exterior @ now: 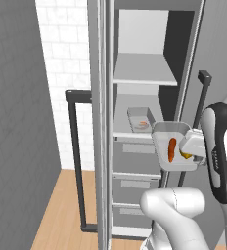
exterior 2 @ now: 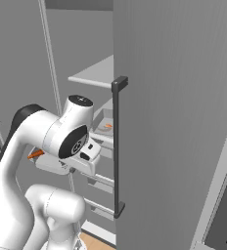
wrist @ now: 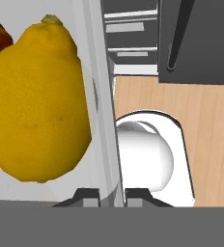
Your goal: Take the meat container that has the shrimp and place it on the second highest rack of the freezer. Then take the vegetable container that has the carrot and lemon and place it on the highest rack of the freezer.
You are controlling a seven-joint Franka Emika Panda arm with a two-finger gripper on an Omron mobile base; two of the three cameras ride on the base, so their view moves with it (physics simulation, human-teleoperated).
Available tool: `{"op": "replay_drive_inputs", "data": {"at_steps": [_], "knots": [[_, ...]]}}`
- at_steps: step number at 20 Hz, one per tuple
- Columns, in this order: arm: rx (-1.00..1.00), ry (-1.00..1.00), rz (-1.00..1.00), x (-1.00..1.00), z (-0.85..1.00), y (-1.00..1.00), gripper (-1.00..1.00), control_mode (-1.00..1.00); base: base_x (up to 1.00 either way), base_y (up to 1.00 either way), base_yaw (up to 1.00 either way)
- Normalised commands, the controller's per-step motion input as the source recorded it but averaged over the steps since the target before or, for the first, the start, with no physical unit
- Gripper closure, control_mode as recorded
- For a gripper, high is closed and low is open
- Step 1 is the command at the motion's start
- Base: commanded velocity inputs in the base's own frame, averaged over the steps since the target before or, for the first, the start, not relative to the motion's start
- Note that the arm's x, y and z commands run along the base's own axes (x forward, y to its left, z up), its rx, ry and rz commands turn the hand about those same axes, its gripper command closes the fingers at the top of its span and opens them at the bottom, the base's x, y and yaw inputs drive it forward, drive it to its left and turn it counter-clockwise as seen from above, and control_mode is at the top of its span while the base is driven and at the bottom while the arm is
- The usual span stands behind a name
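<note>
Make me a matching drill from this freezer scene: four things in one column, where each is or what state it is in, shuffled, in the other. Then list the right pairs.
Things
1. meat container
2. vegetable container
3. highest rack
4. gripper

Places or states
A. bare shelf plate, nothing on it
B. held up in the air in front of the open freezer
C. resting on the second highest rack
D. shut on a clear tub's wall

Pairs: 1-C, 2-B, 3-A, 4-D
</note>
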Motion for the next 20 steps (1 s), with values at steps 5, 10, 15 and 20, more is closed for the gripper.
{"op": "replay_drive_inputs", "data": {"at_steps": [5,10,15,20], "knots": [[0.0,-0.01,0.0,0.0,0.0,0.0,1.0,-1.0,0.0,0.0,0.0],[-0.08,-0.33,0.0,-0.16,0.76,0.06,1.0,-1.0,0.0,0.0,0.0],[-0.23,-0.17,-0.02,0.31,0.85,0.07,1.0,-1.0,0.0,0.0,0.0],[-0.1,-0.09,-0.1,0.71,0.56,0.01,1.0,-1.0,0.0,0.0,0.0]]}}
